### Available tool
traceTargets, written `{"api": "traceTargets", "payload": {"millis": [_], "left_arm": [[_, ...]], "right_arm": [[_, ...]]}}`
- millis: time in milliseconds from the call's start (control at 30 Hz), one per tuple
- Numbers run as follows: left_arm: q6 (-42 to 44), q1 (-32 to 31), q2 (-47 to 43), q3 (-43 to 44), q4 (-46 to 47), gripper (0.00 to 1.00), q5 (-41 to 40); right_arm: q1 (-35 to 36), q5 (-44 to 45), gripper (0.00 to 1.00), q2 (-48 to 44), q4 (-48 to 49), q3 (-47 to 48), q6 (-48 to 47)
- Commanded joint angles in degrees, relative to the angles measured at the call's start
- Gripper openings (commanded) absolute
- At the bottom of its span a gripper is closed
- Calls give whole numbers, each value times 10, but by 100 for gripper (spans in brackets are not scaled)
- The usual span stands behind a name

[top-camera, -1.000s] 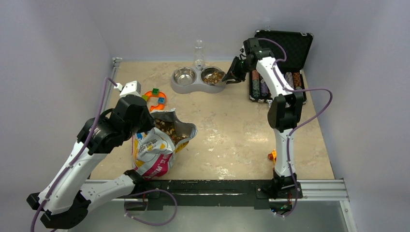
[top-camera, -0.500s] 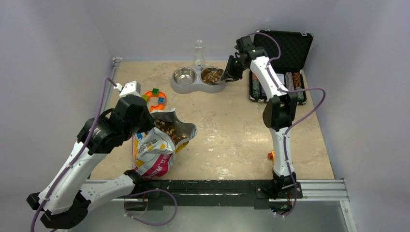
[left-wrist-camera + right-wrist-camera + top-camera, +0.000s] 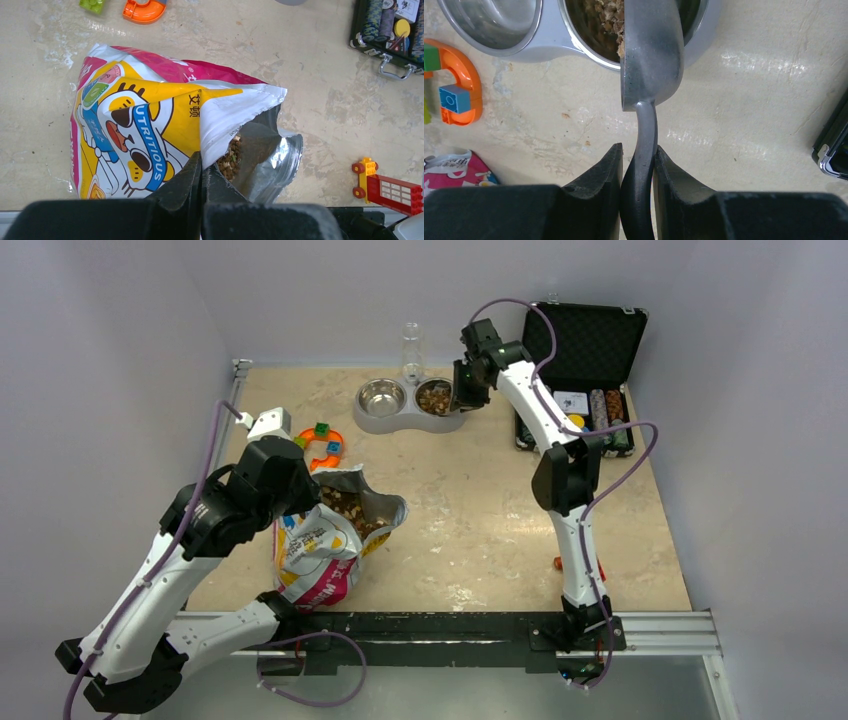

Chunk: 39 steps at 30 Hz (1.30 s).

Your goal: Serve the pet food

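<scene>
Your right gripper (image 3: 638,152) pinches the scoop (image 3: 651,55) over the bowl (image 3: 549,45), where kibble (image 3: 606,15) lies. A toy (image 3: 461,85) sits left of the bowl, a case (image 3: 590,340) right. Your left gripper (image 3: 202,167) pinches the bag (image 3: 150,115).

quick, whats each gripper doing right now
left gripper: closed, pinching the open edge of the food bag
right gripper: closed on the handle of the scoop

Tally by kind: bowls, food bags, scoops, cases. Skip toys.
Steel bowls: 2, kibble in one
Food bag: 1
Scoop: 1
Chip case: 1
Total: 5
</scene>
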Motion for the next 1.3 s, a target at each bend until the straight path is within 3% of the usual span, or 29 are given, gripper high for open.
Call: {"api": "traceTargets", "payload": {"millis": [0,433,900,1267], "left_arm": [[7,4,-3,20,-26,0,-8],[6,4,2,17,-25,0,-5],[22,3,10,23,-20,0,0],[31,3,11,27,-18,0,8]], "right_arm": [[1,41,0,4,-3,24,-32],[27,95,0,7,15,41,-82],[63,208,0,-17,17,31,-128],[72,236,0,-30,21,34,-139]]}}
